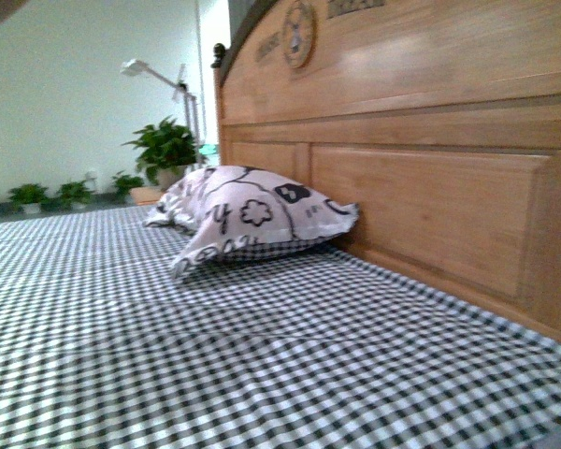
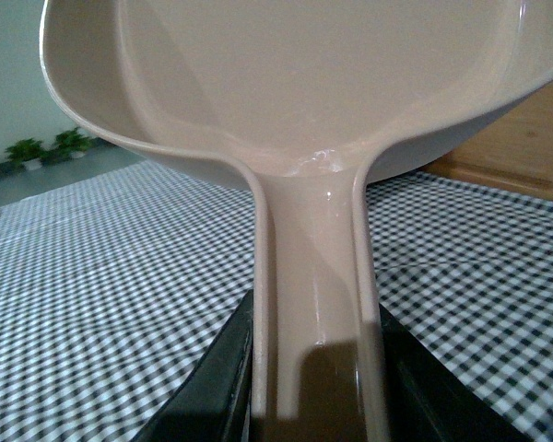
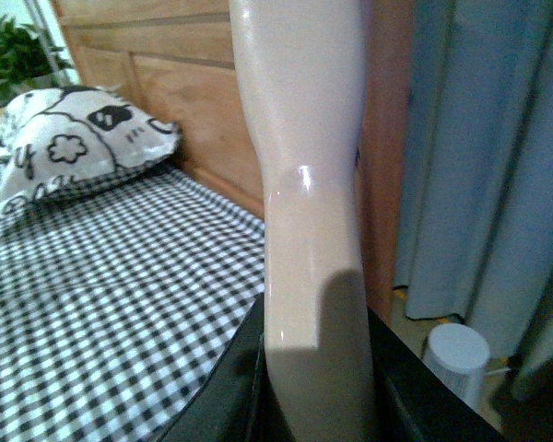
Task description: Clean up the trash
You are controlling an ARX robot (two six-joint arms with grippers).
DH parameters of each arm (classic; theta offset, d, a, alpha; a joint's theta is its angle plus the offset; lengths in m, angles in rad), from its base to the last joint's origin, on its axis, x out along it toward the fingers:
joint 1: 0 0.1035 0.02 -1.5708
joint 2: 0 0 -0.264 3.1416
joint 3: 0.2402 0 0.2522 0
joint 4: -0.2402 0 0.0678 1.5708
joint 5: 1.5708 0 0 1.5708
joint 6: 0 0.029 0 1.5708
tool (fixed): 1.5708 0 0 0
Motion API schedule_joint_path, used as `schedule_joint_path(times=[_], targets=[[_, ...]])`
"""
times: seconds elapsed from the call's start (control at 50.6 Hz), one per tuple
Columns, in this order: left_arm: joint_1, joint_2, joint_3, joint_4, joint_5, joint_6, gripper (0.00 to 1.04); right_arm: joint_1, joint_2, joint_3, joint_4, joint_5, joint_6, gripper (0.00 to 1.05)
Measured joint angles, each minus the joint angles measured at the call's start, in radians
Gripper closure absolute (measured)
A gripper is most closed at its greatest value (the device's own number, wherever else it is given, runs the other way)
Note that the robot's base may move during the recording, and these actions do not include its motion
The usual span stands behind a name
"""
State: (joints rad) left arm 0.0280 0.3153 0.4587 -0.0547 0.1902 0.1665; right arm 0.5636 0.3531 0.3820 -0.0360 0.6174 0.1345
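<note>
Pinkish dustpan point(image 2: 304, 83) held in your left gripper point(image 2: 315, 368); right gripper point(image 3: 318, 378) clamps pale handle point(image 3: 304, 138). Trash unseen: direction, nearer arm unknowable.

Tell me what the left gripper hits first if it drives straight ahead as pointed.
The left gripper carries the dustpan, which hides the line ahead. Past it, probably the wooden headboard; depth unclear.

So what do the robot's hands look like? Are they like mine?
Not like yours. Each one, the left gripper and the right gripper, shows only as two smooth, plain black fingers with slanted edges. No cables, markings or sleeves show, and the arms themselves are out of view.
</note>
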Motion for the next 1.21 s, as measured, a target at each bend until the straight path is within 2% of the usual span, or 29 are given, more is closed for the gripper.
schedule_joint_path(times=[0.475,0.514,0.534,0.593,0.653,0.752,0.85,0.949,1.028,1.107,1.147,1.206], targets=[[0.002,-0.003,-0.002,0.000,-0.011,-0.006,0.77,0.003,0.004,0.000,0.000,-0.008,0.000,0.84],[-0.013,0.012,0.023,-0.071,-0.049,-0.020,0.77,0.002,0.004,0.000,0.000,-0.002,0.000,0.84],[-0.016,0.032,0.058,-0.160,-0.087,-0.030,0.77,0.002,0.003,0.000,0.000,0.001,0.000,0.84],[0.008,0.063,0.103,-0.275,-0.074,-0.032,0.77,0.001,0.000,0.000,0.000,0.007,0.000,0.84],[0.093,0.093,0.128,-0.361,0.013,-0.011,0.77,0.001,-0.004,0.000,0.000,0.007,0.000,0.84],[0.284,0.139,0.176,-0.409,0.264,0.097,0.77,0.002,0.000,0.000,0.000,-0.004,0.000,0.84],[0.438,0.177,0.222,-0.461,0.466,0.214,0.77,0.001,0.000,0.000,0.000,0.001,0.000,0.84],[0.577,0.233,0.261,-0.560,0.659,0.390,0.77,0.001,-0.002,0.000,0.000,0.000,0.000,0.84],[0.713,0.333,0.303,-0.739,0.827,0.641,0.77,0.001,-0.001,0.000,0.000,0.000,0.000,0.84],[0.820,0.451,0.346,-0.944,0.893,0.908,0.77,0.001,-0.001,0.000,0.000,0.000,0.000,0.84],[0.872,0.529,0.364,-1.070,0.899,1.081,0.77,0.001,-0.001,0.000,0.000,0.000,0.000,0.84],[0.907,0.594,0.365,-1.152,0.889,1.220,0.77,0.001,-0.001,0.000,0.000,0.000,0.000,0.84]])
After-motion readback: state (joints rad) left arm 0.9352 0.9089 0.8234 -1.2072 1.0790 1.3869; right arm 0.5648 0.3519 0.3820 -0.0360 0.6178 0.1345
